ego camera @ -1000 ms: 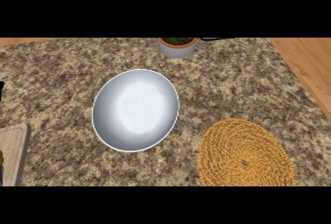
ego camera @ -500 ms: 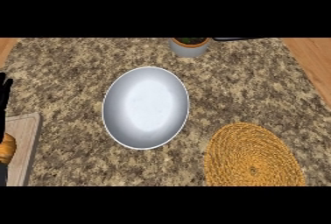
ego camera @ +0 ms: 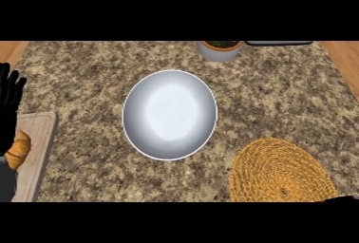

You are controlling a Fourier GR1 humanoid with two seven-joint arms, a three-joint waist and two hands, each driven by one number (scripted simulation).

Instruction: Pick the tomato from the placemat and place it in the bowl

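Bowl (ego camera: 170,114): white, middle of the counter (ego camera: 280,95), nothing inside it.
Placemat (ego camera: 282,171): woven, lower right, bare on the part in view.
Tomato: not in view anywhere (cannot say where it is).
Left hand (ego camera: 10,97): at the left edge, fingers straight and apart, pointing up, holding nothing; resting.
Right hand: only a dark sliver at the bottom right corner, fingers cannot be told.
Other: wooden board (ego camera: 35,154) at left with an orange-brown item (ego camera: 19,149); pot (ego camera: 220,50) at top.
Progress: my judgement, not started; pick and place both remain.

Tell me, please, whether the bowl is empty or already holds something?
Empty: the bowl shows only its bare pale inside. No tomato appears anywhere, and the woven placemat is bare too.
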